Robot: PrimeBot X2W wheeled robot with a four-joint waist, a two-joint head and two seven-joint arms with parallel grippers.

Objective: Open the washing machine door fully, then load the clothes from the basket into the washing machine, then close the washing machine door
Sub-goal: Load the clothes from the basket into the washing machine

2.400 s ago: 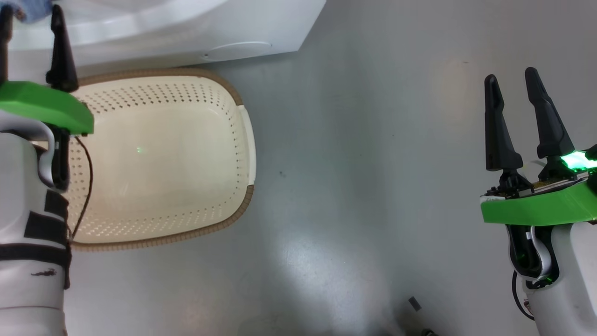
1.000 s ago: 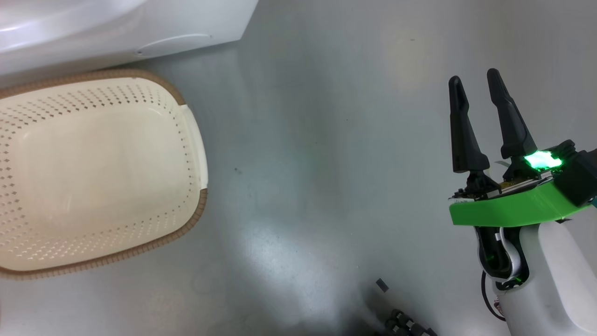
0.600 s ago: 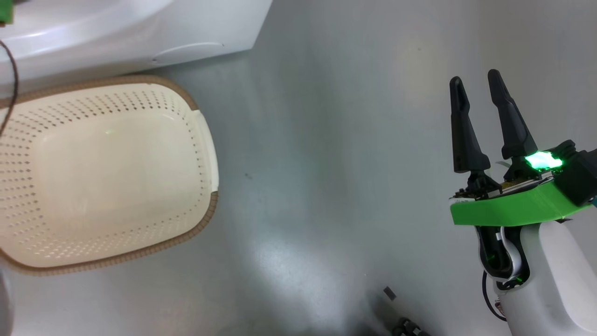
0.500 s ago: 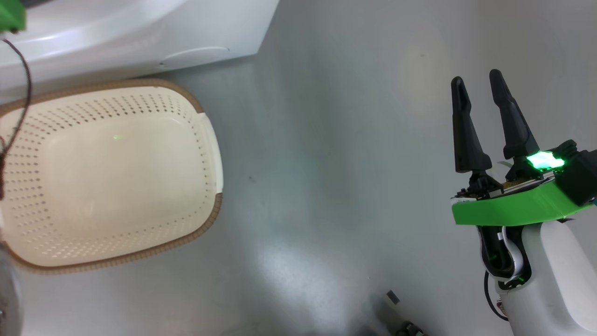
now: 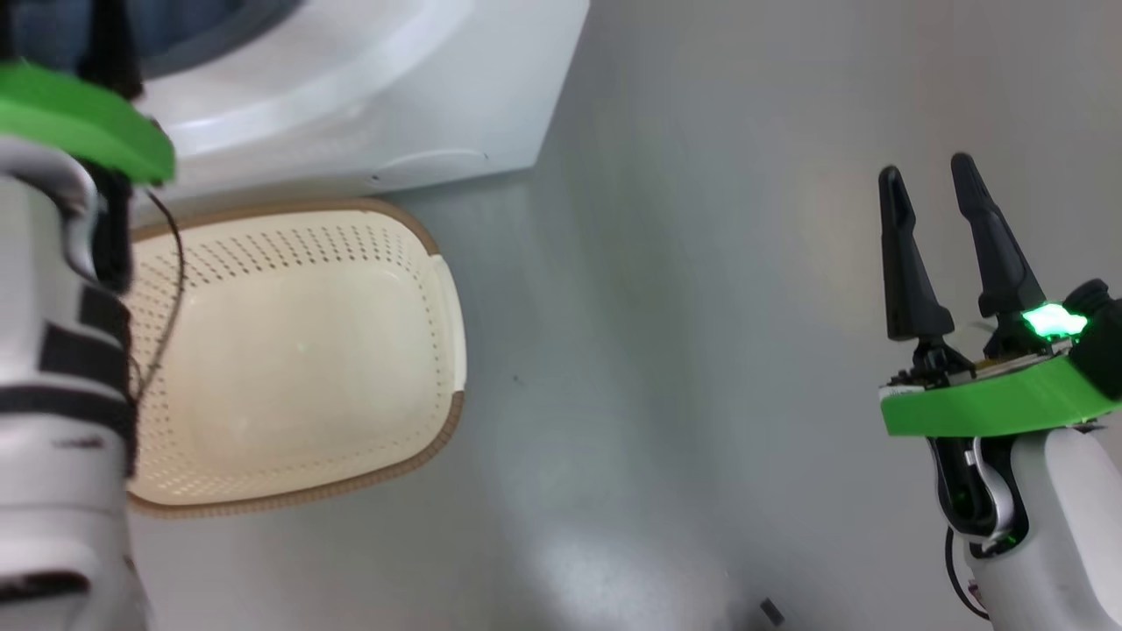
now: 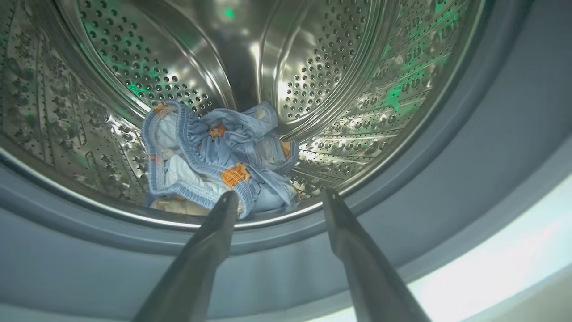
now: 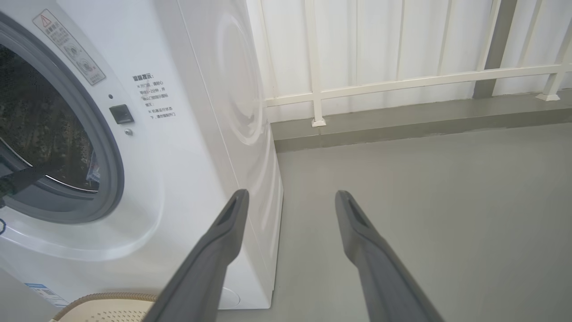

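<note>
The clothes (image 6: 210, 156), crumpled light blue fabric with orange prints, lie at the bottom of the steel drum (image 6: 339, 67) of the washing machine (image 5: 368, 105). My left gripper (image 6: 279, 193) stands open at the grey gasket (image 6: 402, 201), just in front of the bundle, with nothing between its fingers. The cream basket (image 5: 289, 209) sits empty on the floor before the machine, beside my left forearm (image 5: 53, 394). My right gripper (image 5: 926, 166) hovers open and empty over bare floor, right of the machine (image 7: 178, 134). The washing machine door is out of view.
Grey floor (image 5: 666, 307) stretches between the basket and my right arm. A white panelled wall with a rail (image 7: 402, 82) and a low step runs behind the machine. The basket's rim (image 7: 103, 298) shows at the machine's foot.
The head camera has swung, bringing my left arm back into the head view, reaching into the machine's mouth. The blue cloth now lies loose in the drum.
</note>
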